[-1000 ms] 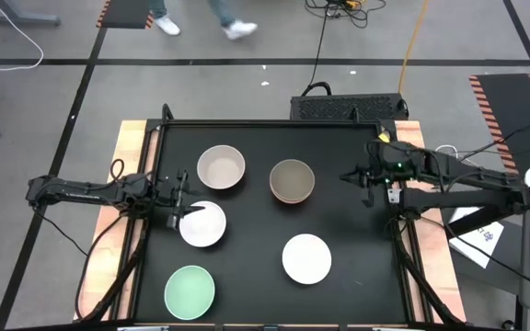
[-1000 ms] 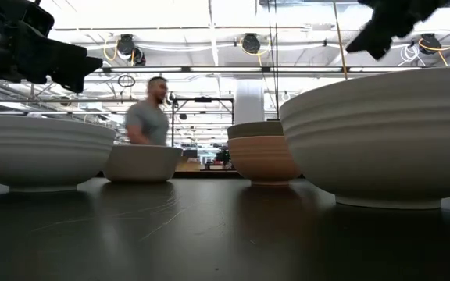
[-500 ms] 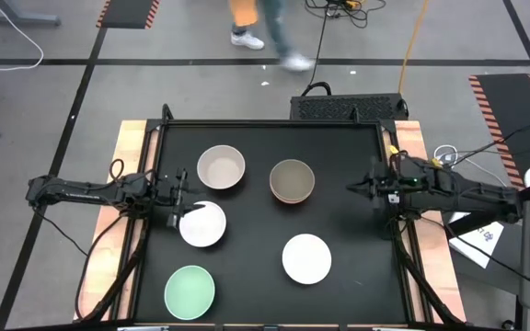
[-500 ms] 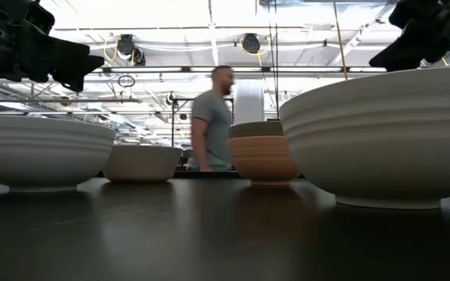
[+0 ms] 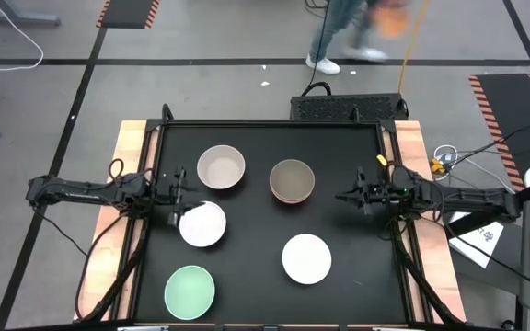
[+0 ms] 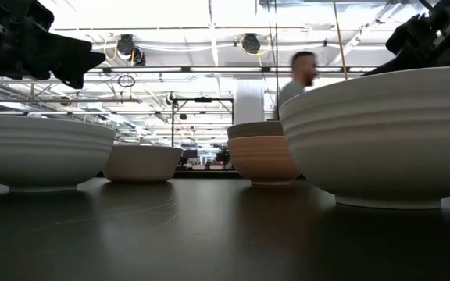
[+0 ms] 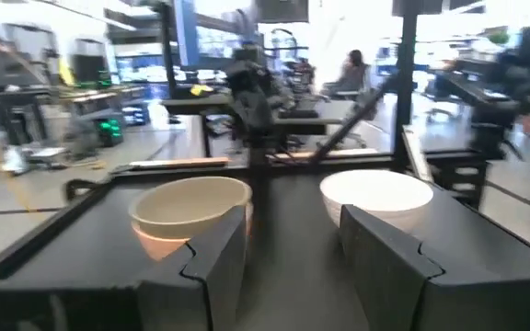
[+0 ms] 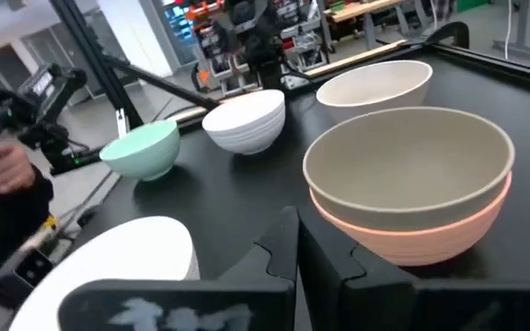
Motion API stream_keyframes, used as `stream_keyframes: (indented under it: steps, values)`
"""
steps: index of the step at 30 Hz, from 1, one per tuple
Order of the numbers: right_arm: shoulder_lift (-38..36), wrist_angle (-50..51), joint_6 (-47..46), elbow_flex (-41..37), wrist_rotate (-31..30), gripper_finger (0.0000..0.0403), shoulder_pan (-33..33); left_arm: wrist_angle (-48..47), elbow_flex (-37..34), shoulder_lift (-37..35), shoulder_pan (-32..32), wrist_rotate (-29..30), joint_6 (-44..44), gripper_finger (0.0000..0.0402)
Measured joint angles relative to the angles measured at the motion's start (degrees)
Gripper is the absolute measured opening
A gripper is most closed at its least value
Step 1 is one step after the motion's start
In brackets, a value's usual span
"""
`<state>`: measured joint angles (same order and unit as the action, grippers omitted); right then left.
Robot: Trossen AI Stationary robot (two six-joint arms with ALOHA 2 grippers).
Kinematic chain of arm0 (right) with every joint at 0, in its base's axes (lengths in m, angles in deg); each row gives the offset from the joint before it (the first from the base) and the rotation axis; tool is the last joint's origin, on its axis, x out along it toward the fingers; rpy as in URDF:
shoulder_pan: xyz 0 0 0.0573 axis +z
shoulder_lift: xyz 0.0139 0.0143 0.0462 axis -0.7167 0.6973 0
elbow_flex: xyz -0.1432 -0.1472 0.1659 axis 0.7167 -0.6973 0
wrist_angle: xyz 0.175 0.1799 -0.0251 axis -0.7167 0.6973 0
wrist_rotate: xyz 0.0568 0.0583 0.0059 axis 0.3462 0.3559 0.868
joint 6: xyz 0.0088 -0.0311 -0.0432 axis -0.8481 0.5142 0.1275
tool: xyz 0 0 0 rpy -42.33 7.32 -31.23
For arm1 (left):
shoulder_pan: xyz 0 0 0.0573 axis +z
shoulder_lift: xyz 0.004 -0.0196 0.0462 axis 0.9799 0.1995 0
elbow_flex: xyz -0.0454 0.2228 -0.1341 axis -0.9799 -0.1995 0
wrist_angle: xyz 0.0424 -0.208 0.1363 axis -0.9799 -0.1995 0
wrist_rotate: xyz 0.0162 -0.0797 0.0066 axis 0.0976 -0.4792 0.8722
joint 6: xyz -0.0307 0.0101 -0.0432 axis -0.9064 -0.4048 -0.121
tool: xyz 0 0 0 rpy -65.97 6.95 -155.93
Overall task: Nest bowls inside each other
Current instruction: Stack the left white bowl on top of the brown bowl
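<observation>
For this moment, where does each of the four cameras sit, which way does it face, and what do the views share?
High: overhead, straight down on the table; both arms, left hand, right hand.
Low: table height, level across into the room; white bowl nearest.
Left wrist: past its open fingers toward the far arm.
Right wrist: past its shut fingers.
Shared: the olive bowl nested in the salmon bowl shows in all four.

The salmon-orange bowl (image 8: 412,234) shows its outer side below the olive-brown bowl (image 8: 408,165) nested in it (from above, hidden entirely). A passing person (image 5: 348,28) is blurred.
</observation>
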<state>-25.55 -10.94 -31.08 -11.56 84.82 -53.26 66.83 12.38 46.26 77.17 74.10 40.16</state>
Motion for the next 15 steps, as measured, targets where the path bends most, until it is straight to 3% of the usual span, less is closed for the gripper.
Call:
stream_keyframes:
  steps: [5, 12, 15]
  values:
    - [0.0, -1.8, 2.7, -1.6, -0.1, 0.0, 0.6, -2.4, 2.5, 0.0, 0.1, 11.5, -2.0, 0.0182]
    - [0.0, -2.5, 5.3, -3.6, -0.4, 0.0, 0.9, -9.9, 10.1, 1.4, 2.6, 19.2, -1.6, 0.0182]
    - [0.1, -6.1, 5.2, -5.2, -0.4, 0.0, 0.9, -15.9, 15.3, 4.2, 5.2, 25.2, -5.2, 0.0182]
